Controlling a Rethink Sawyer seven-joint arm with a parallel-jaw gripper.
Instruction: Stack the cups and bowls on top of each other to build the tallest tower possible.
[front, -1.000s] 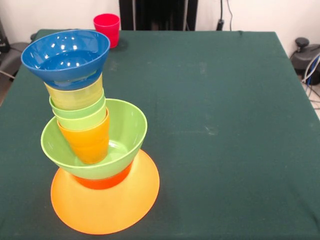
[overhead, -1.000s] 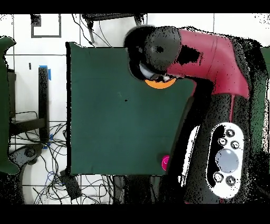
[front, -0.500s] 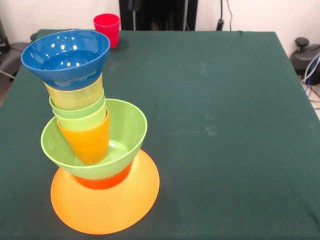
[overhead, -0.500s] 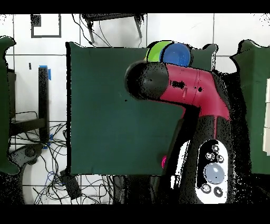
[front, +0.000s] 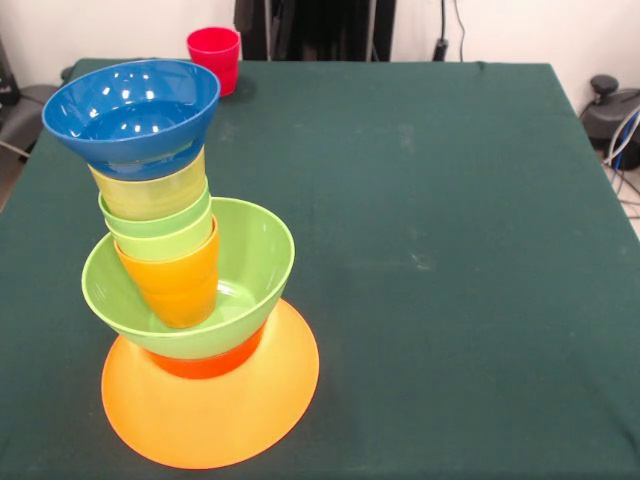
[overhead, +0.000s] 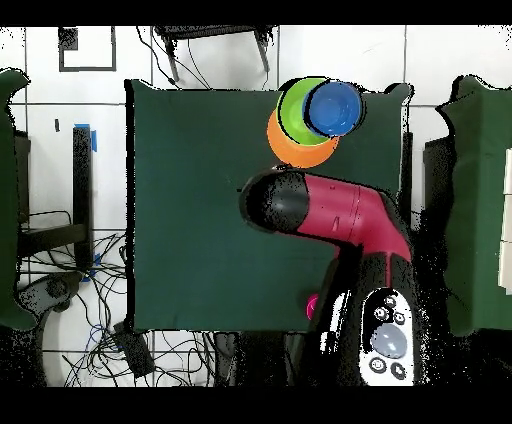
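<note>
The tower (front: 185, 270) stands at the near left of the green table. Its base is a wide orange bowl (front: 215, 415) turned upside down, with a small orange-red bowl (front: 205, 366) on it and a lime green bowl (front: 255, 255) above that. Inside the green bowl rise an orange cup (front: 180, 285), two green cups (front: 160, 232) and a yellow cup (front: 150, 193), topped by a blue bowl (front: 130, 112). A red cup (front: 214, 55) stands alone at the far left edge. In the overhead view the tower (overhead: 318, 115) is uncovered, and the arm's black end with the gripper (overhead: 272, 200) hangs apart from it.
The red arm (overhead: 350, 218) reaches over the table (overhead: 200, 200) from the bottom right in the overhead view and hides most of the red cup (overhead: 313, 306). Cables and black stands lie off the table's sides.
In the overhead view the arm has drawn back from above the tower toward the robot's base, uncovering the stack. The tower and red cup have not moved.
</note>
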